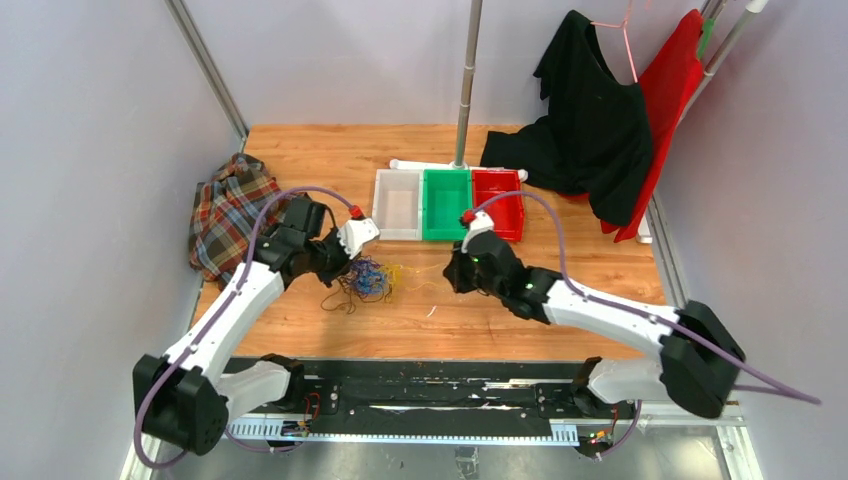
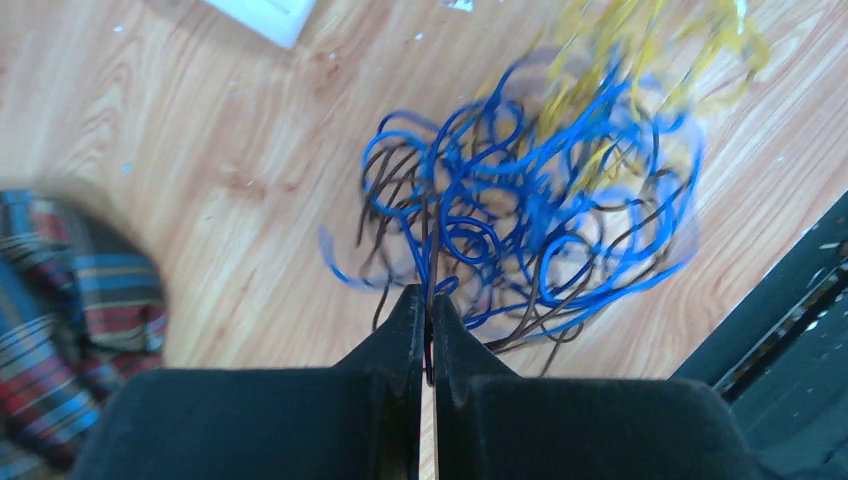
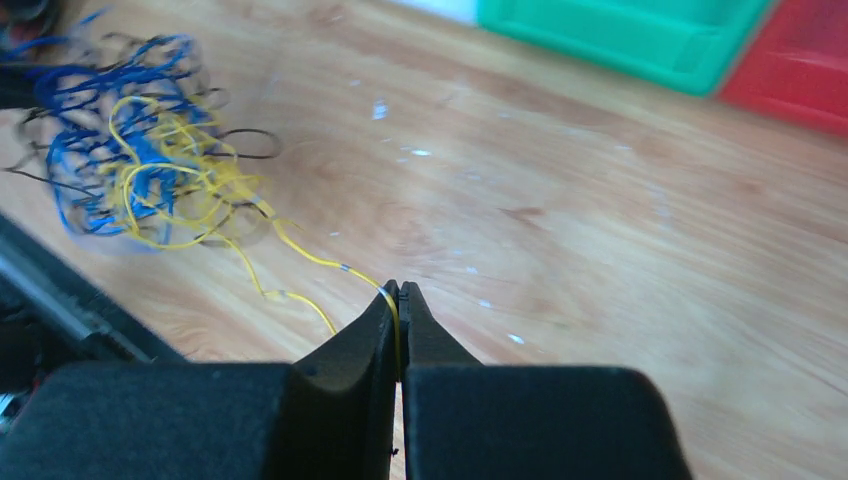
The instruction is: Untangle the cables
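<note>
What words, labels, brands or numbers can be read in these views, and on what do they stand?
None can be read.
The cables, green bin, plaid cloth and black garment show no print.
Pale marks on the black base rail are too small to tell as lettering.

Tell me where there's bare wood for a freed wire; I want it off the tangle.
Free: the back corner between the plaid cloth and white bin; the wood between the red bin and right arm. Crowded: around the cables, where the left gripper and right gripper pinch strands.
</note>
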Controlling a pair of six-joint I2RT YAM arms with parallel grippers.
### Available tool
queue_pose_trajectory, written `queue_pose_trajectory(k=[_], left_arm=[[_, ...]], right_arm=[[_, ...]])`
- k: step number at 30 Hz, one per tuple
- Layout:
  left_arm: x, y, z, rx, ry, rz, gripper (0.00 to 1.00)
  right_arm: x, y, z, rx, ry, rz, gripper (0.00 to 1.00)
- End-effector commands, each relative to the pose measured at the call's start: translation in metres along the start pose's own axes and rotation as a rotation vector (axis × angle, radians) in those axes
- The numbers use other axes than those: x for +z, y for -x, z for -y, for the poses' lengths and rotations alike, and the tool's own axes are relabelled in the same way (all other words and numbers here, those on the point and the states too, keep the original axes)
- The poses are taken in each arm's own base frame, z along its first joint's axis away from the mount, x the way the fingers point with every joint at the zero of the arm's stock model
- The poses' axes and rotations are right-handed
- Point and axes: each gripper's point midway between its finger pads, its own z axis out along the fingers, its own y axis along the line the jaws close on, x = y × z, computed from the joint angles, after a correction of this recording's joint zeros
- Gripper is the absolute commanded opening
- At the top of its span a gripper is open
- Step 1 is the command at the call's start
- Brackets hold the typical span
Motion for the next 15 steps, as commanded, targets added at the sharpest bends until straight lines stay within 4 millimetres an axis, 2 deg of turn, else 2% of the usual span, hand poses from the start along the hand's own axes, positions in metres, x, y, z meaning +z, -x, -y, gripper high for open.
queue_pose_trajectory(k=[1,6,11,13,15], left_arm=[[-0.031,-0.021,-0.019,0.078,0.126,-0.105,0.01],[-0.048,-0.038,-0.034,0.133,0.228,-0.177,0.01],[-0.056,-0.07,-0.057,0.238,0.365,-0.322,0.01],[-0.055,-0.079,-0.06,0.259,0.389,-0.357,0.01],[-0.05,-0.081,-0.055,0.249,0.365,-0.338,0.01]], right_arm=[[-0.034,0.003,0.073,0.015,-0.267,0.065,0.01],[-0.077,0.013,0.125,0.074,-0.425,0.17,0.01],[-0.13,0.03,0.171,0.16,-0.549,0.263,0.01],[-0.143,0.038,0.18,0.191,-0.551,0.299,0.01],[-0.149,0.046,0.179,0.195,-0.51,0.319,0.01]])
